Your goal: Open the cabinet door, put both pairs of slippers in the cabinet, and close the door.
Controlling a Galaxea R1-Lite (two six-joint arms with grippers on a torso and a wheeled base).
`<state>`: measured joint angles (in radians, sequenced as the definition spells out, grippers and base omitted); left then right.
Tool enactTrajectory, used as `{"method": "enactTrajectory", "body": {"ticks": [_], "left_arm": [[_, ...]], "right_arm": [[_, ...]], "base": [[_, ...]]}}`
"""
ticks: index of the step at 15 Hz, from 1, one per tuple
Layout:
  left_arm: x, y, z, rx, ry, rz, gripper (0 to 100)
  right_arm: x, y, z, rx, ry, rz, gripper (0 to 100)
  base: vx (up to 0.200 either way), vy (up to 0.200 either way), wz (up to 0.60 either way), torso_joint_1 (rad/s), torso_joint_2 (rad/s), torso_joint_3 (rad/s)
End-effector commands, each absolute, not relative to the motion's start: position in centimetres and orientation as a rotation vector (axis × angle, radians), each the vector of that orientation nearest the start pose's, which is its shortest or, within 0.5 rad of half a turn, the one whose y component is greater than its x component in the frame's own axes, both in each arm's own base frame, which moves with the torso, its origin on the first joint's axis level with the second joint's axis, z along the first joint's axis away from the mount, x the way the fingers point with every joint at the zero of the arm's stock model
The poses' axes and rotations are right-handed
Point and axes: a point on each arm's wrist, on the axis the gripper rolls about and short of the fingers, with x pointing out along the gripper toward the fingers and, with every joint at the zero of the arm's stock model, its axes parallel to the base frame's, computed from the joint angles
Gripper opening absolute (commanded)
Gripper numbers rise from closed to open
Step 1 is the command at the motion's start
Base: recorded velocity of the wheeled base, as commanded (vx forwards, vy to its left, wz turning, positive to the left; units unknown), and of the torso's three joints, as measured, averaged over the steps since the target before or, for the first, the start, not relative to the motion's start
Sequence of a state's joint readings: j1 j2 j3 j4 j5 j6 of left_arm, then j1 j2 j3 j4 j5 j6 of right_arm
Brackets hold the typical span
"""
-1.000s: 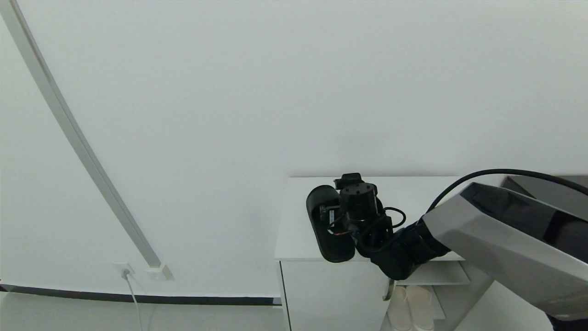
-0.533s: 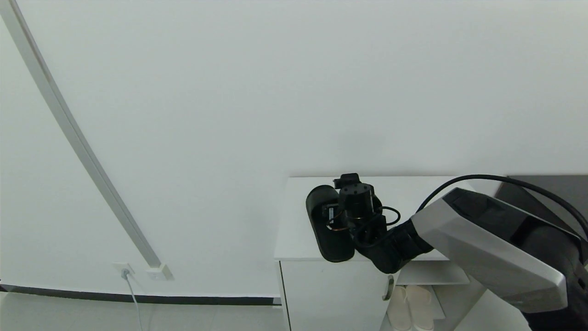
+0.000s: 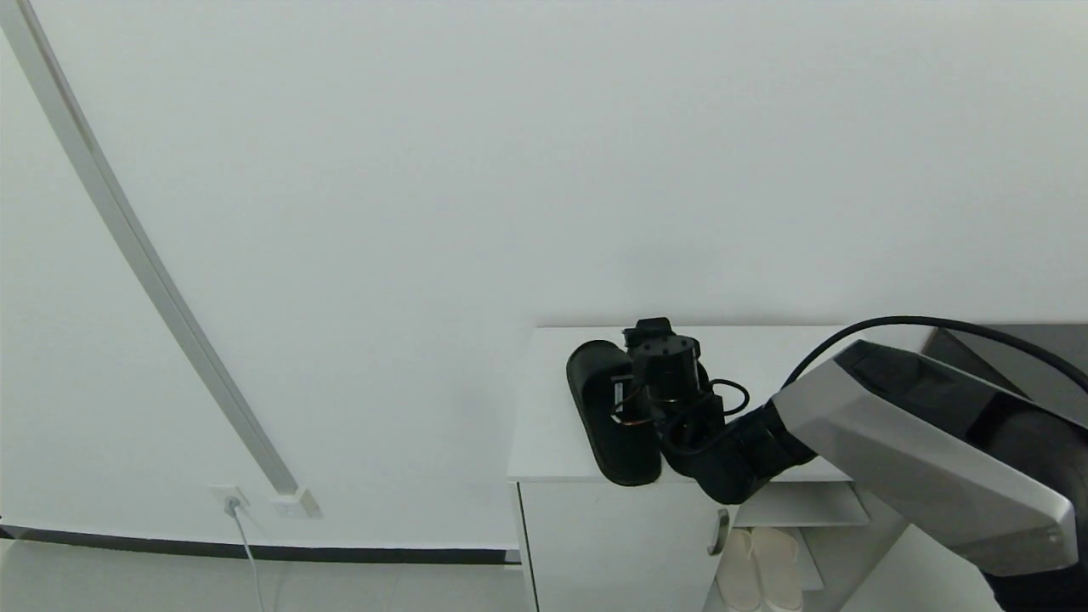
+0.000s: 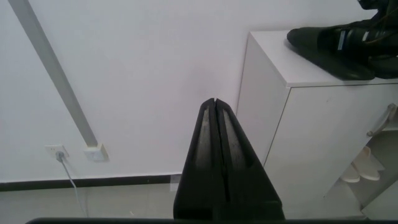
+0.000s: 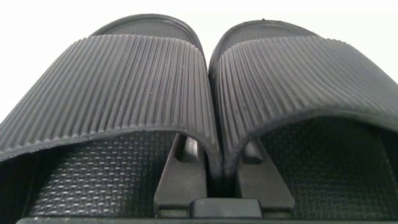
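Blk slippers (image 3: pixel 599 408) atop wht cabinet (image 3: pixel 612 544)

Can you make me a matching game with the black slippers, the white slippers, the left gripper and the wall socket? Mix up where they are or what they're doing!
Things:
1. black slippers
2. white slippers
3. left gripper
4. wall socket

Places or states:
A. off to the left of the cabinet
B. on top of the cabinet
C. inside the cabinet, behind the open door
D. shut, holding nothing

Right pairs: 1-B, 2-C, 3-D, 4-A
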<state>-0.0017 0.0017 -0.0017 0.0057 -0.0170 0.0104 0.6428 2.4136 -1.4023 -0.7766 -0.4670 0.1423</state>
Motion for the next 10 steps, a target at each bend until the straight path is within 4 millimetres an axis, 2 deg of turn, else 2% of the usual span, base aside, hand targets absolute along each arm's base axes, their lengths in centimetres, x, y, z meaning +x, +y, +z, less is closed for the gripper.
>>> {"method": "enactTrajectory", "body": {"ticks": [1,4,5,6,10], "left_arm": [[-2.3,0.0,7.5,0.011,0.006,-0.018,0],[-2.3,0.0,7.5,0.011,0.006,-0.018,0],[-2.3,0.0,7.5,0.011,0.006,-0.018,0],[-2.3,0.0,7.5,0.012,0.006,-0.02,0],[-2.3,0.0,7.5,0.012,0.006,-0.02,0]], "right_arm": [[37.0,26.7,9.8,0.037,0.183,0.175,0],[33.0,24.0,13.2,0.045,0.173,0.257,0],[32.1,23.3,13.7,0.047,0.174,0.28,0],[30.0,21.9,14.7,0.048,0.184,0.327,0],[25.4,18.8,15.0,0.039,0.242,0.455,0]], "base": [[0.0,0.0,0.0,0.0,0.0,0.0],[0.0,0.0,0.0,0.0,0.0,0.0],[0.0,0.0,0.0,0.0,0.0,0.0],[0.0,0.0,0.0,0.0,0.0,0.0],[0.0,0.0,0.0,0.0,0.0,0.0]]}}
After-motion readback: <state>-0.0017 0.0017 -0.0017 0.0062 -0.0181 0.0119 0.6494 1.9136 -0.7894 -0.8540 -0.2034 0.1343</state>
